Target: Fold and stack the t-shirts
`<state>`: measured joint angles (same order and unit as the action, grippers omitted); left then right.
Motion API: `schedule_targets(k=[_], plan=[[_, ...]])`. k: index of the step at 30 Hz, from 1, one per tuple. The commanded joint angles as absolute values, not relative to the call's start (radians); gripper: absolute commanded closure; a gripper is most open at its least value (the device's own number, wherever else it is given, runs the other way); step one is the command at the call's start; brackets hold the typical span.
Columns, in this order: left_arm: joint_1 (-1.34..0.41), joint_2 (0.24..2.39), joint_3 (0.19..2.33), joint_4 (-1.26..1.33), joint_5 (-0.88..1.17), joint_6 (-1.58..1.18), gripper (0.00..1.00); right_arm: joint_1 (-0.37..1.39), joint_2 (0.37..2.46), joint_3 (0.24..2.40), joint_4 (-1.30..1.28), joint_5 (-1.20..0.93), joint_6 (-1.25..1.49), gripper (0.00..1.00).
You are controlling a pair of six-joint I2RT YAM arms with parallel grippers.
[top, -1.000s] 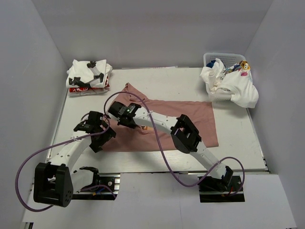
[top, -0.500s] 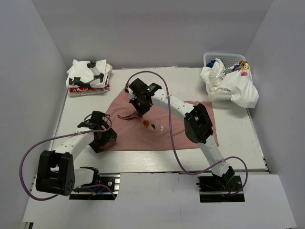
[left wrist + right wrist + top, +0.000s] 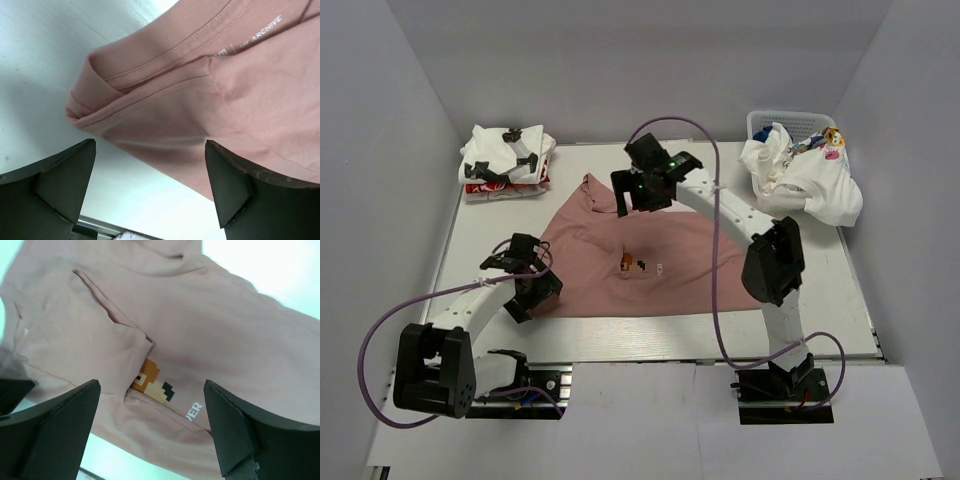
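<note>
White walls enclose a pale counter (image 3: pixel 820 300) where a dusty-pink t-shirt (image 3: pixel 670 270) lies spread at the middle, its small pixel print facing up. The left end effector (image 3: pixel 150 150) hovers wide open and empty over the shirt's near-left corner, at what looks like the ribbed neckline, and the right end effector (image 3: pixel 642 192) hangs above the far edge, equally wide and empty. Folded shirts (image 3: pixel 508 160) sit stacked at far left, and crumpled white shirts (image 3: pixel 820 190) spill from a basket (image 3: pixel 790 115) at far right.

The top camera looks steeply down over the whole table (image 3: pixel 820 300). Both wrist cameras face downward, very close — all three share the pink t-shirt (image 3: pixel 590 250), mid-frame from above.
</note>
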<state>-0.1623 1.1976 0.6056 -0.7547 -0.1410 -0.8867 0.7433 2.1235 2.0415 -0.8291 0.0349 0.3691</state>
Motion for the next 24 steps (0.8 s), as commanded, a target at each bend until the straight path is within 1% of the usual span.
schedule_targets(k=[1, 3, 4, 6, 7, 8, 9, 10, 11, 12, 14, 16, 20, 24], plan=[[-0.175, 1.151, 0.675, -0.778, -0.169, -0.890, 0.00, 0.756, 1.987, 1.952, -0.778, 0.102, 0.338, 0.10], [-0.175, 1.138, 0.712, -0.778, -0.169, -0.867, 0.00, 0.752, 1.880, 1.814, -0.711, 0.142, 0.347, 0.10], [-0.175, 1.129, 0.728, -0.778, -0.169, -0.867, 0.00, 0.749, 1.756, 1.681, -0.659, 0.194, 0.357, 0.10], [-0.175, 1.129, 0.788, -0.778, -0.179, -0.836, 0.00, 0.720, 1.674, 1.451, -0.598, 0.233, 0.373, 0.10], [-0.175, 1.129, 0.807, -0.769, -0.169, -0.827, 0.00, 0.712, 1.578, 1.401, -0.588, 0.262, 0.409, 0.10], [-0.175, 1.141, 0.821, -0.756, -0.158, -0.818, 0.00, 0.703, 1.548, 1.358, -0.581, 0.281, 0.425, 0.10], [-0.175, 1.152, 0.831, -0.737, -0.125, -0.799, 0.00, 0.669, 1.522, 1.235, -0.578, 0.278, 0.439, 0.10], [-0.175, 1.176, 0.831, -0.682, -0.088, -0.799, 0.00, 0.652, 1.455, 1.163, -0.566, 0.259, 0.465, 0.10], [-0.175, 1.192, 0.831, -0.655, -0.087, -0.787, 0.00, 0.631, 1.434, 1.163, -0.557, 0.252, 0.474, 0.10], [-0.175, 1.212, 0.819, -0.629, -0.053, -0.787, 0.00, 0.618, 1.402, 1.059, -0.546, 0.226, 0.483, 0.10], [-0.175, 1.277, 0.807, -0.560, 0.000, -0.756, 0.00, 0.579, 1.372, 0.973, -0.525, 0.206, 0.492, 0.10], [-0.175, 1.318, 0.796, -0.549, 0.024, -0.746, 0.00, 0.562, 1.358, 0.940, -0.509, 0.195, 0.500, 0.10], [-0.175, 1.355, 0.694, -0.525, 0.015, -0.746, 0.00, 0.526, 1.362, 0.850, -0.443, 0.149, 0.482, 0.10], [-0.175, 1.355, 0.605, -0.570, -0.041, -0.776, 0.00, 0.523, 1.359, 0.773, -0.417, 0.132, 0.491, 0.10]])
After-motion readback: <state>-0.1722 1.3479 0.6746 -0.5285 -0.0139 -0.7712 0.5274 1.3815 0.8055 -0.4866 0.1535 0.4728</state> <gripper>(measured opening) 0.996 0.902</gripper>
